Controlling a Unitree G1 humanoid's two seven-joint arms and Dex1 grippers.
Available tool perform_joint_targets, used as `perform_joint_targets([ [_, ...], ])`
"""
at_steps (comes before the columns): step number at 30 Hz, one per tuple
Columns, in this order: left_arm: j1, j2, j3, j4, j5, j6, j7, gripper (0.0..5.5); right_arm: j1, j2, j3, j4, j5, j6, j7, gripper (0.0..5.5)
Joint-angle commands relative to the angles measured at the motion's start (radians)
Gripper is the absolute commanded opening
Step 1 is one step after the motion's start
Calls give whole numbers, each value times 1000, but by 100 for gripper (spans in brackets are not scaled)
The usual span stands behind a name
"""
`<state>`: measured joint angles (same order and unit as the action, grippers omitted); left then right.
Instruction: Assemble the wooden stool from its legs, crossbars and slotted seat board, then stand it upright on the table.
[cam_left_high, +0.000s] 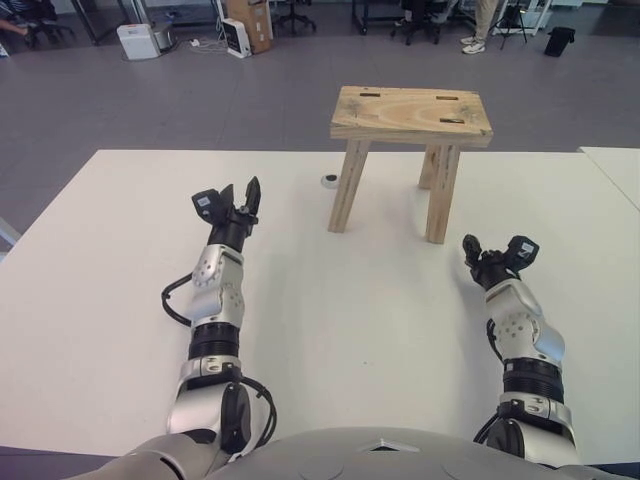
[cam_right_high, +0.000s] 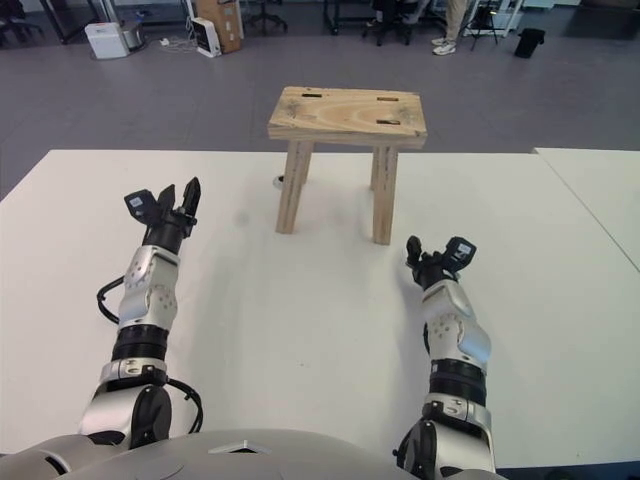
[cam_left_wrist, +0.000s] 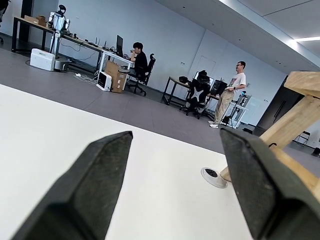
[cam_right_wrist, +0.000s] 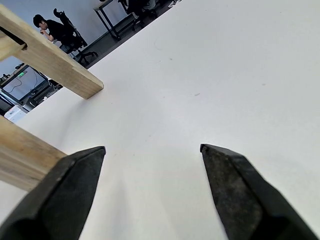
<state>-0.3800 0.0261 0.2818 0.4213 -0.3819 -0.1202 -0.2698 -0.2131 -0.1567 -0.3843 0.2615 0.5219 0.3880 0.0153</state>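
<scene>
Left tool (cam_left_wrist: 176, 132), right tool (cam_right_wrist: 152, 147) agape

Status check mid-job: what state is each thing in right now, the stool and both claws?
Stool: assembled, standing upright on the table, nothing gripping it.
Left claw: open, empty, off to the stool's left.
Right claw: open, empty, near the stool's front right leg, not touching.

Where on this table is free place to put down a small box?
Bare table lies between the left gripper and the right gripper, in front of the stool, and along the left edge. It is also bare under the stool and by the round grommet near its leg.
</scene>
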Motion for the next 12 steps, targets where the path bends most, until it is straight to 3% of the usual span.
perform_joint_targets([
  [1, 76, -25, -3, -43, -9, -12, 2, 322, -29, -13, 15, 13, -18, 29, 12, 355],
  [12, 37, -46, -58, 4, 0, -29, -66, 322, 42, 8, 42, -1, -86, -39, 27, 355],
])
